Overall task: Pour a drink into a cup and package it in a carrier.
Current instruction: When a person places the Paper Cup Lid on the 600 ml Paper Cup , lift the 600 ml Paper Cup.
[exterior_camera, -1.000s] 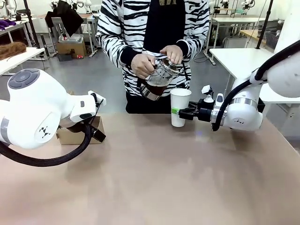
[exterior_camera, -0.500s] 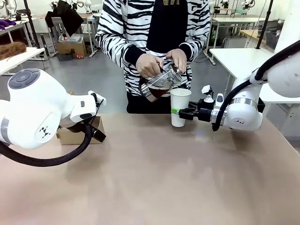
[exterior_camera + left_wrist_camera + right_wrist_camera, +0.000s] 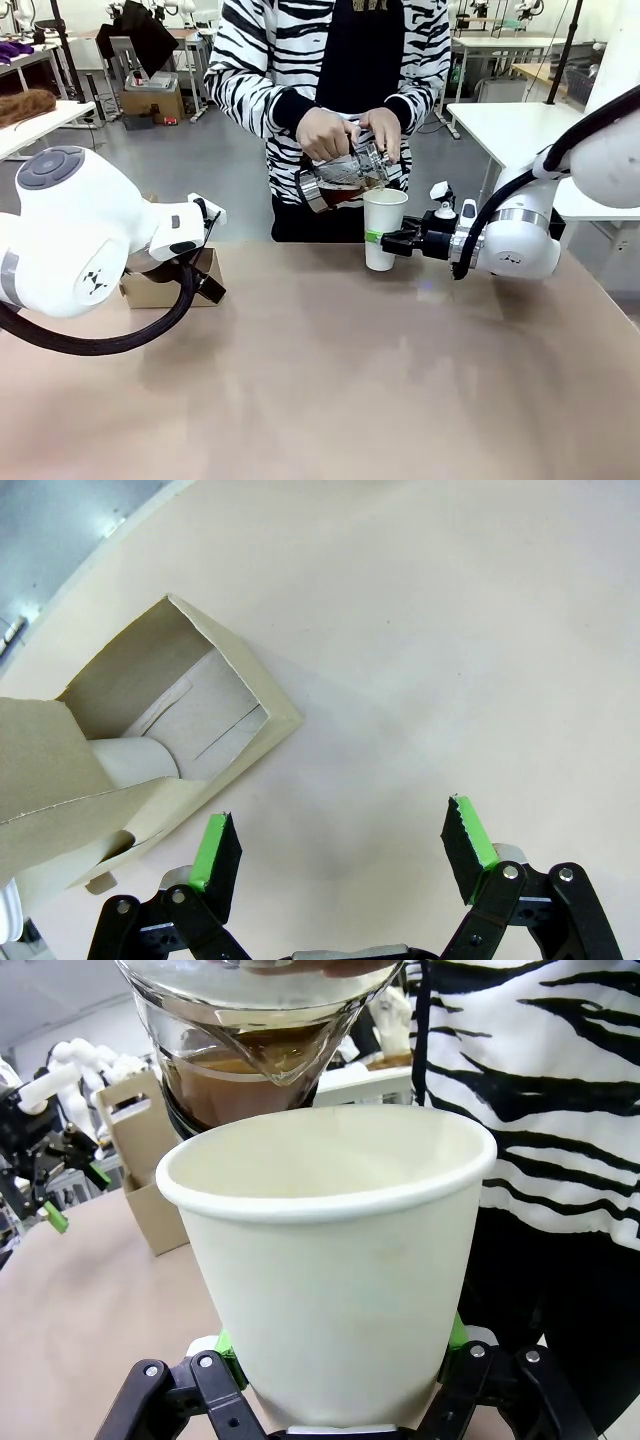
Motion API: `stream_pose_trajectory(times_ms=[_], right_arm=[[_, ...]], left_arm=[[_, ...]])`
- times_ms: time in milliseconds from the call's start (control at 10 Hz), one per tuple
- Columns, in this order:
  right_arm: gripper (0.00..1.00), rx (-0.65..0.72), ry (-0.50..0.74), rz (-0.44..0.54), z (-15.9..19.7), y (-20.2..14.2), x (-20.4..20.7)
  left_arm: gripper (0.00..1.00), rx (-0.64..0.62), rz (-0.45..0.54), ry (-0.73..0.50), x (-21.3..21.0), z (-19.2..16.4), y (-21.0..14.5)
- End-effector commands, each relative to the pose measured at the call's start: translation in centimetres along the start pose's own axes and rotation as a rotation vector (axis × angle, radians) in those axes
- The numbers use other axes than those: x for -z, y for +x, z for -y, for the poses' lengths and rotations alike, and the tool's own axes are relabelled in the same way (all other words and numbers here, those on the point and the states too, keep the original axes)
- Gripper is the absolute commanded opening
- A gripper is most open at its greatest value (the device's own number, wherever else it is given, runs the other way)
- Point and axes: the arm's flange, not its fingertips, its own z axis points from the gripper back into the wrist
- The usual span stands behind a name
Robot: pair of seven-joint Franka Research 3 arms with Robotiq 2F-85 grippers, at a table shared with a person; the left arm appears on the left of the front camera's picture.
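The right gripper's (image 3: pixel 378 238) jaws are pinched on the cup (image 3: pixel 384 228), green pads pressed to either side of its lower wall. The cup stands upright on the table (image 3: pixel 350 380) with its mouth open, and as much of its inner wall as I can see is plain white.

Just above the cup's rim, on the side away from the robot, a person's two hands (image 3: pixel 322 135) hold a glass carafe (image 3: pixel 340 180) tipped spout-down toward the cup. The drink (image 3: pixel 335 193) is a dark brown pool gathered in the carafe's low side, right up against the spout. The spout hangs over the cup's mouth, apart from the rim.

Well off to the cup's left sits the carrier (image 3: pixel 165 290), brown cardboard, on the same table. The left gripper (image 3: pixel 340 840) is out that way too, far from the cup. Its jaws are spread wide with nothing between them, bare table under them and the carrier's open corner just beside one pad. Something pale and rounded lies inside the carrier, and I cannot tell what it is.
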Motion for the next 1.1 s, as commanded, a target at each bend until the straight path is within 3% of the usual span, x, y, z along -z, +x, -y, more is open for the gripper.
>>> stream_pose_trajectory(times_ms=[0, 1000], right_arm=[[0.8, 0.0, 0.002, 0.002, -0.28, 0.25, 0.06], [0.8, 0.0, 0.002, 0.002, -0.28, 0.25, 0.06]], left_arm=[[1.0, -0.002, 0.002, -0.002, -0.06, -0.06, 0.0], [1.0, -0.002, 0.002, -0.002, -0.06, -0.06, 0.0]])
